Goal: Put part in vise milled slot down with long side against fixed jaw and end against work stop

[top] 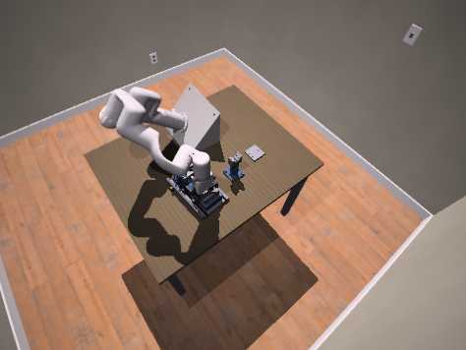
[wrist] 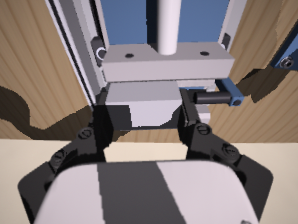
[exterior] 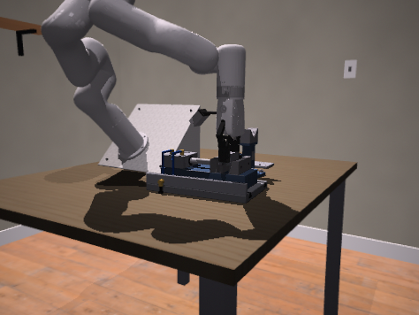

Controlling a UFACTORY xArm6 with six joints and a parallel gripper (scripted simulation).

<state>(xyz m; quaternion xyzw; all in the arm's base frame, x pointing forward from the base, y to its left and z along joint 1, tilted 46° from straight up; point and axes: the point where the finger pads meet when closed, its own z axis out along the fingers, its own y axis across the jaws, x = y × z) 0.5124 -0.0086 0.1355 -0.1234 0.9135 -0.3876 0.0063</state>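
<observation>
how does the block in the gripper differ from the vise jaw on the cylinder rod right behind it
The part is a plain block, narrower than the moving jaw, which is wider and carries two screw holes on top. The part is clamped between the gripper fingers; the moving jaw is fixed to the white cylinder rod. Both are light grey rectangular blocks, lying parallel.

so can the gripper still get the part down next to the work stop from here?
Probably yes. The gripper is shut on the part in the vise, and the work stop lies just off the part's end, only the right gripper finger between them.
</observation>
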